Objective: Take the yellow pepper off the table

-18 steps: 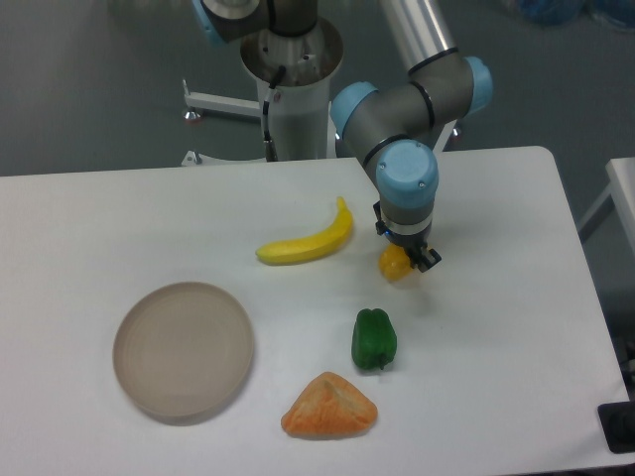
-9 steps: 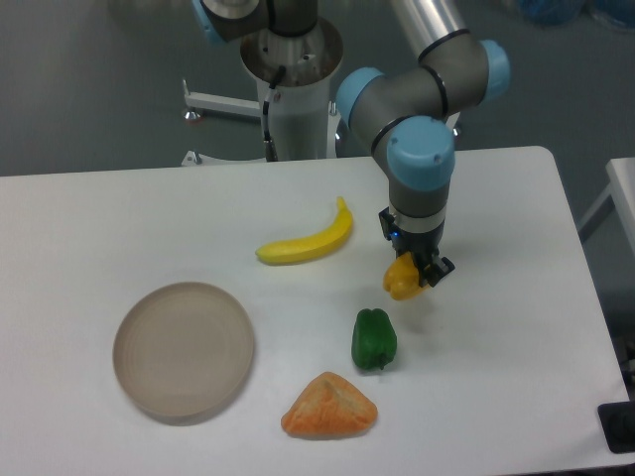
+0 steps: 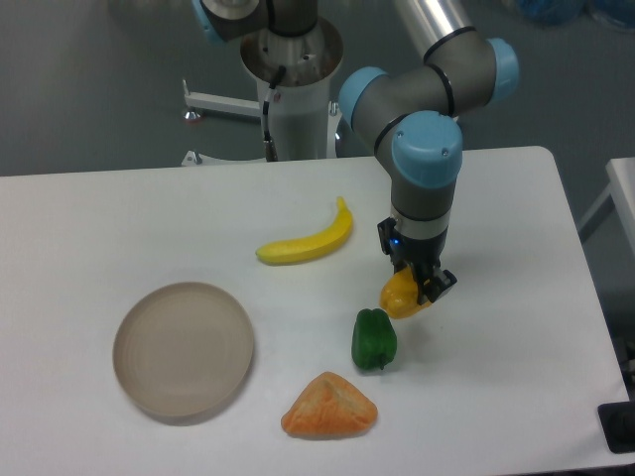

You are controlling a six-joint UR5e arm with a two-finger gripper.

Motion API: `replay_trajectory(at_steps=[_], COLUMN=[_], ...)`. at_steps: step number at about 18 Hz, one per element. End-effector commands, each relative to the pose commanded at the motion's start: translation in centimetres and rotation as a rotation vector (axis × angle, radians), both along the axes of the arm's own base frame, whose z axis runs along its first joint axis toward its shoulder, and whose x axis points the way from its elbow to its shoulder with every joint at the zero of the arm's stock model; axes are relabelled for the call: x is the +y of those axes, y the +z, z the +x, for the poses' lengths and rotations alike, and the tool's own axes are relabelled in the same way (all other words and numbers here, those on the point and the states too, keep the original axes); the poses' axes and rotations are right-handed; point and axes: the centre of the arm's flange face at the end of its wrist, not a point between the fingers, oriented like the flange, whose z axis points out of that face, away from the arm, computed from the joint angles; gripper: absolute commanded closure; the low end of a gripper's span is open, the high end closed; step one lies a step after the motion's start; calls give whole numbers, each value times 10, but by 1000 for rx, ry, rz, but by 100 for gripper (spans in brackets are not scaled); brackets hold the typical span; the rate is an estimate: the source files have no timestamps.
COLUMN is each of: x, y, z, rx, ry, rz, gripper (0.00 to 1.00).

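Note:
The yellow pepper (image 3: 400, 295) is small and yellow-orange. It hangs in my gripper (image 3: 417, 285), whose black fingers are shut on it from above. It looks raised well off the white table (image 3: 496, 377). The pepper sits just up and right of a green pepper (image 3: 373, 339). My arm's blue-capped wrist (image 3: 427, 149) stands straight above it, and the gripper hides part of the pepper's top.
A long yellow banana (image 3: 309, 239) lies left of the gripper. An orange triangular lump (image 3: 329, 407) rests near the front edge. A round grey plate (image 3: 184, 349) sits at the left. The robot's base column (image 3: 294, 79) stands behind the table.
The gripper has carried the yellow pepper forward and slightly right, from beside the banana's tip towards the green pepper. The other objects have stayed put.

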Motion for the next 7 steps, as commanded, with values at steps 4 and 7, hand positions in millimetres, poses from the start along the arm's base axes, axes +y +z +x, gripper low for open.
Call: replay_trajectory(at_steps=[4,7], x=[1,2], y=[-5,-5], z=[-1,1], rx=[-3,-3], ry=[0,-1], rz=[-6,-5], gripper=[48,48])
